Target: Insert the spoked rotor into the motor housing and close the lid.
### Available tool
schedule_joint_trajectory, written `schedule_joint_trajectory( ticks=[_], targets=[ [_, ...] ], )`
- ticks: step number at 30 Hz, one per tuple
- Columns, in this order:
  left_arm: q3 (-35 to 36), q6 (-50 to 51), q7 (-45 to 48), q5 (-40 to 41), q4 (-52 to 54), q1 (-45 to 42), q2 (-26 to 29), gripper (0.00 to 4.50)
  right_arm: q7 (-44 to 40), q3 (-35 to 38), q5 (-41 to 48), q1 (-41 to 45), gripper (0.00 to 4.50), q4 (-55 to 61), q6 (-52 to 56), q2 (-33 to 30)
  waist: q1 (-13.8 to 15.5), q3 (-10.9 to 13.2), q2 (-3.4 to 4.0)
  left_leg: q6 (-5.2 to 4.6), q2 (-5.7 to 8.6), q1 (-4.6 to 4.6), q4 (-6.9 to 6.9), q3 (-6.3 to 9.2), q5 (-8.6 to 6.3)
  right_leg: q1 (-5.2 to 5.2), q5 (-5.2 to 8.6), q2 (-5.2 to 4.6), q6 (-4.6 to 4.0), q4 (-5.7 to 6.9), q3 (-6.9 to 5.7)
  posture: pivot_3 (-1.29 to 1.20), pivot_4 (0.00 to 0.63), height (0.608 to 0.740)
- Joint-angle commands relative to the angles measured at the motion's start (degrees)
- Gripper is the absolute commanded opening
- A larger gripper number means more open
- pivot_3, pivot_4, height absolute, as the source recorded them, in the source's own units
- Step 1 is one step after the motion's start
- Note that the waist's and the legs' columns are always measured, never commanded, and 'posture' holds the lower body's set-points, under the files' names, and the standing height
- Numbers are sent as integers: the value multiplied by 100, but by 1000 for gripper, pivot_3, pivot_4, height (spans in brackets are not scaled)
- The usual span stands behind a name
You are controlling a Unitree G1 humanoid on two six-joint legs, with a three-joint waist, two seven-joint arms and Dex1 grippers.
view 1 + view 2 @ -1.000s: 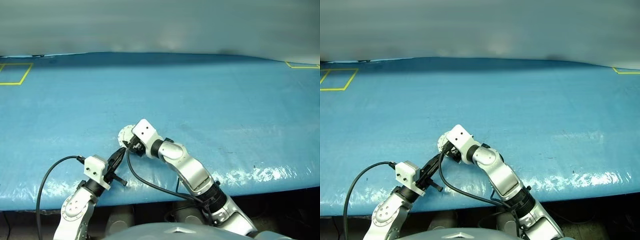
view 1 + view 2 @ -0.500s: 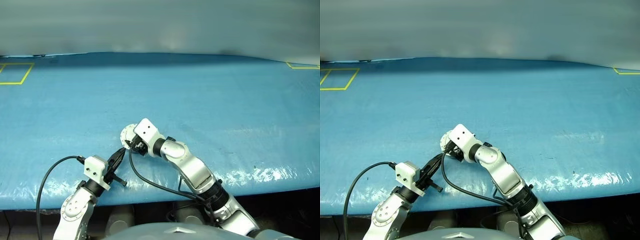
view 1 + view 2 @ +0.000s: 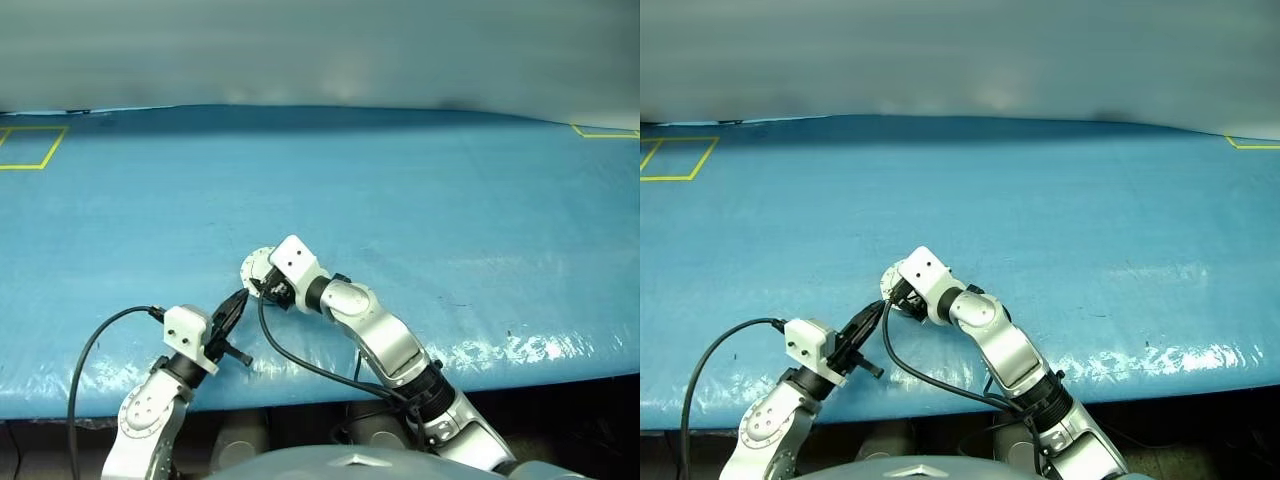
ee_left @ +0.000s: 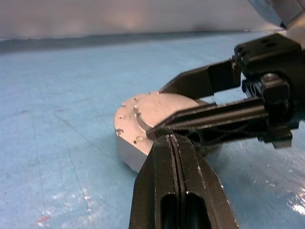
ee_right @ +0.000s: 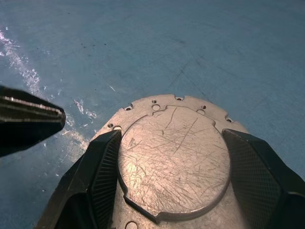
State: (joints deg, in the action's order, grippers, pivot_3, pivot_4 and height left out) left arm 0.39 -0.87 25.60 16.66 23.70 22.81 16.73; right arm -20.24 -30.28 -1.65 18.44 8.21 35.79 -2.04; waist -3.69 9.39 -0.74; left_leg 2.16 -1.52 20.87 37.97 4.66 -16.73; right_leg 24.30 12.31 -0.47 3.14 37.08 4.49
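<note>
R gripper jaws are clamping the round scratched grey metal lid, closed on its housing on the blue tabletop. L wrist view is showing L gripper jaws pressed together, just beside lid.

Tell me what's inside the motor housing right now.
Nothing inside can be seen: the lid lies shut over the motor housing, its scratched grey outer face showing, with the right gripper straddling it. Whether the spoked rotor is in there is hidden.

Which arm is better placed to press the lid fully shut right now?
Probably the left. The left gripper is shut and free, its tip beside the lid. The right gripper already straddles the motor housing, fingers on either side, steadying it.
</note>
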Motion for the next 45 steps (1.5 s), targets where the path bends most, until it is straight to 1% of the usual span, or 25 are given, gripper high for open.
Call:
schedule_joint_trajectory(
  ticks=[1,3,7,12,19,22,28,31,37,45],
  targets=[
    [428,605,-145,433,465,-316,197,0,40,110,-26,-64,3044,36,91,-19,1,0,0,0,0,0,0,0,0,0,-1,0,1,0,0,0,150,740],
    [598,1012,-272,603,479,-604,283,0,41,105,-32,-72,3044,29,85,-26,2,0,0,0,0,-1,0,0,0,-1,-5,0,8,0,-1,0,150,740],
    [784,1468,-289,917,277,-1144,321,0,53,110,-32,-74,3044,5,80,-7,2,-2,-3,0,2,0,0,2,0,-4,-17,-1,27,-3,-1,0,150,740],
    [984,2590,-531,1426,-161,-1906,337,0,68,123,-32,-72,3044,-20,88,13,4,-2,-3,3,3,-5,0,8,2,-9,-19,0,26,-3,-4,0,150,740],
    [1006,4073,-118,2231,-1114,-2800,556,0,100,147,-50,-41,3044,-81,36,48,-5,-3,-4,4,4,-8,0,17,2,-17,-19,1,25,-4,-12,0,150,740],
    [1011,4493,165,2476,-1421,-3016,676,0,114,160,-59,-37,3044,-75,39,55,-10,-2,-4,7,4,-9,0,22,4,-18,-19,2,25,-4,-16,0,150,740],
    [849,4751,605,2393,-1639,-3077,1003,0,147,191,-69,-43,3044,-70,44,56,-9,-2,-4,12,4,-8,-3,28,7,-19,-25,1,11,-5,-22,0,150,740],
    [701,4639,775,2228,-1632,-3052,1105,0,163,194,-67,-43,3044,-77,42,58,2,-2,-3,18,4,-9,-3,30,10,-22,-19,0,21,-5,-24,0,150,740],
    [857,4390,771,2205,-1604,-3062,923,0,164,162,-68,-45,3044,-71,52,65,9,-2,-3,19,4,-10,-4,31,11,-23,-20,-1,21,-6,-25,0,150,740],
    [713,4329,851,2121,-1501,-3075,905,0,151,145,-72,-44,3044,-50,79,52,8,-2,-3,20,4,-10,-4,31,11,-23,-19,-1,20,-6,-25,0,150,740]
  ],
)
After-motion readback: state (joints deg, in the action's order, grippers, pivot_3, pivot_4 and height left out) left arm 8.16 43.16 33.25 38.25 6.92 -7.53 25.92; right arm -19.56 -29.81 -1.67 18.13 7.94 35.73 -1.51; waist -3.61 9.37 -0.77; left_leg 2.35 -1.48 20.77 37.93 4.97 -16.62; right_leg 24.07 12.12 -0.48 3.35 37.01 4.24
